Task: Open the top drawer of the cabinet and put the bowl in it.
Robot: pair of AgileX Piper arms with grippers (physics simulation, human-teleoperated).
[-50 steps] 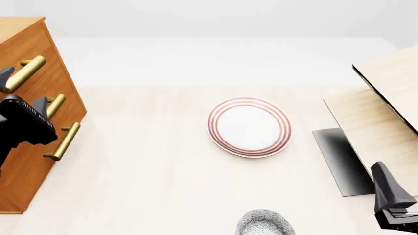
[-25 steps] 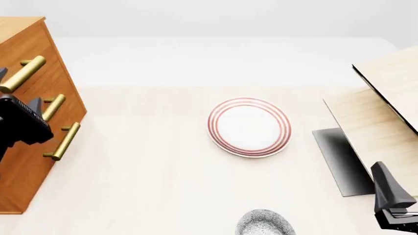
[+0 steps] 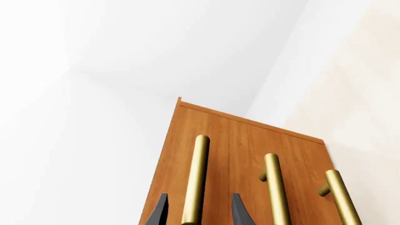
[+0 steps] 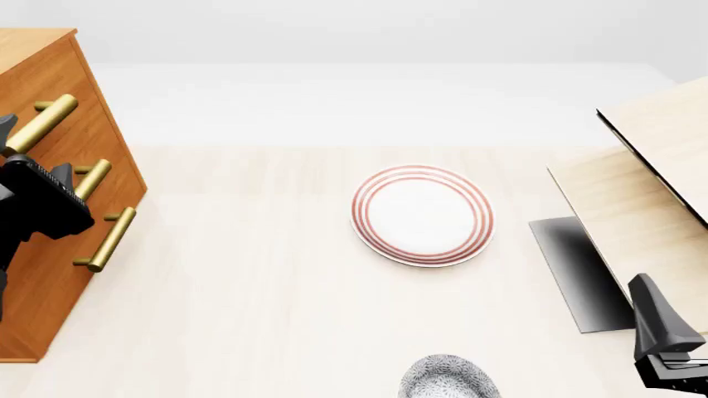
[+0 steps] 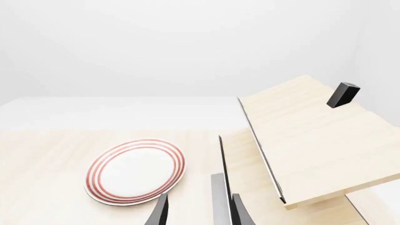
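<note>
Left wrist: left gripper (image 3: 196, 213) fingers apart, straddling brass bar handle (image 3: 196, 178) of top drawer (image 3: 181, 154); orange-brown wood grain.
Front: cabinet (image 4: 50, 249) far left; speckled bowl (image 4: 448, 380) near edge; ringed plate (image 4: 423, 215) mid-table.
Right wrist: right gripper (image 5: 198, 212) apart, empty; pale slanted boards (image 5: 312, 140), unseen elsewhere in full.

cabinet (image 4: 45, 249): orange-brown wood, satin | handle (image 3: 196, 178): polished brass | plate (image 4: 422, 215): glossy white ceramic

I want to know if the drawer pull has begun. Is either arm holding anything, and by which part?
Not yet. The left gripper straddles the top drawer's handle, jaws open on either side. The right gripper holds nothing.
</note>
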